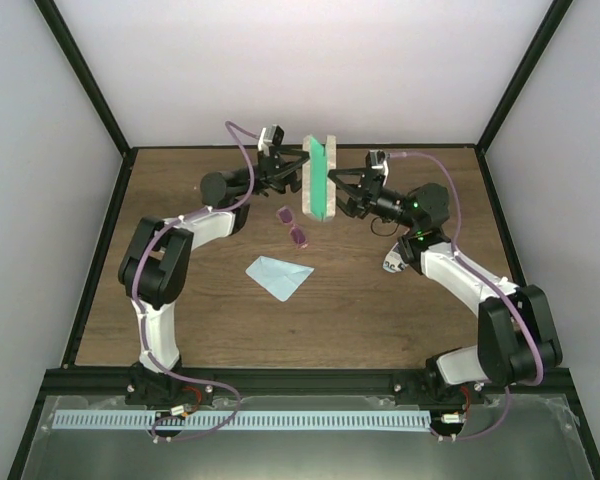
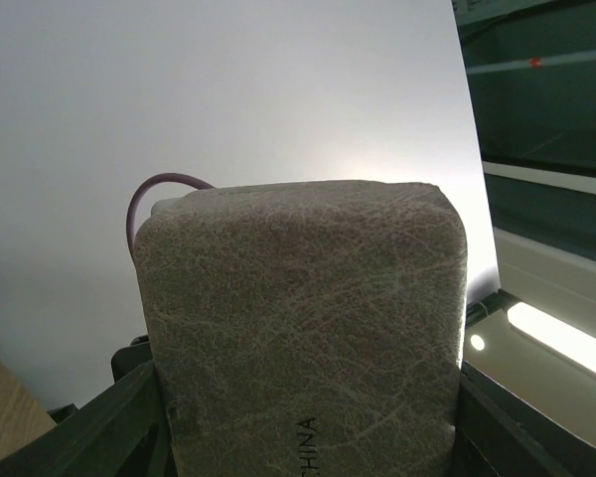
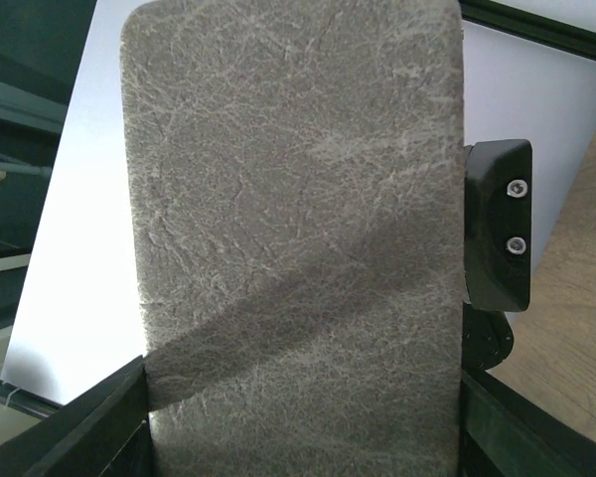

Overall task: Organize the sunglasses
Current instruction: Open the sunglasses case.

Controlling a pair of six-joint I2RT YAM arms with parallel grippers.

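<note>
Fingers: left gripper (image 1: 292,175) and right gripper (image 1: 346,188) each clamp one side of grey case (image 1: 318,178), held upright, aloft | sunglasses (image 1: 294,228) loose on table (image 1: 180,300), near blue cloth (image 1: 278,276) | risk: uneven pull lets case slip, falling onto them.

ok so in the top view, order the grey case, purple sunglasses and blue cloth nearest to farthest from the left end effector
1. grey case, gripped in the left end effector, at the back
2. purple sunglasses, on the table just in front of the case
3. light blue cloth, farther forward, near the table's middle
</note>
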